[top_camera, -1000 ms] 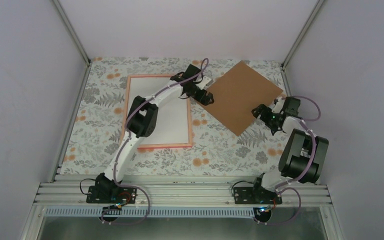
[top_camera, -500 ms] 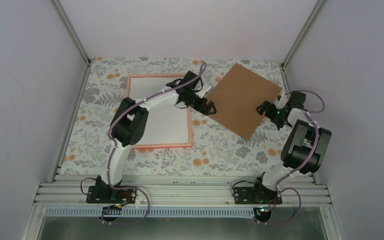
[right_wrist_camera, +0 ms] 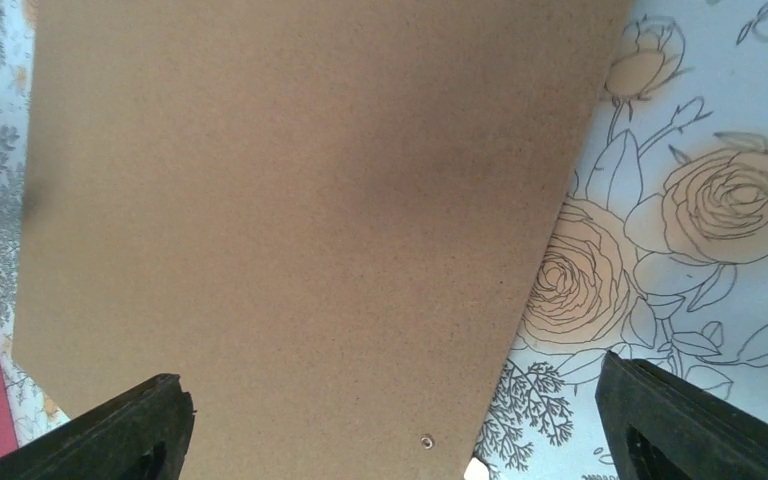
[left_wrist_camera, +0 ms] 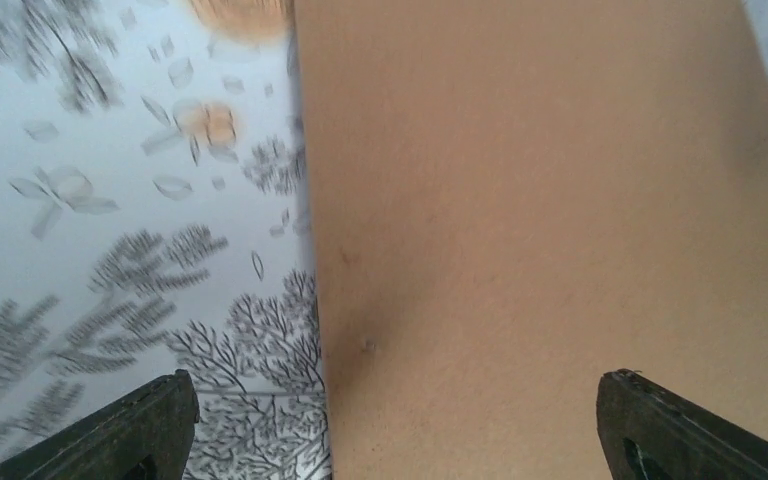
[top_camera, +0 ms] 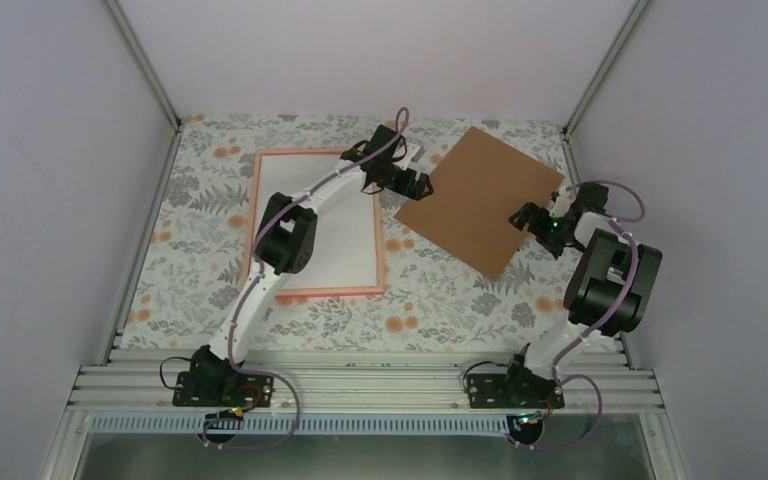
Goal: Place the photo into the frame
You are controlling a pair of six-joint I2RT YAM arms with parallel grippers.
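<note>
Floral counter: your left tool and right tool sit wide, empty, over board edges; frame lies left.

We logged: frame rails pink | sheet inside it plain white | backing board plain brown | tablecloth white with grey leaves and orange flowers | arms white and black | cables purple

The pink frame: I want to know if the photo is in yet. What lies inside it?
A plain white sheet fills the frame; no printed picture shows. The left arm covers a strip of it, and anything beneath the sheet is hidden.
</note>
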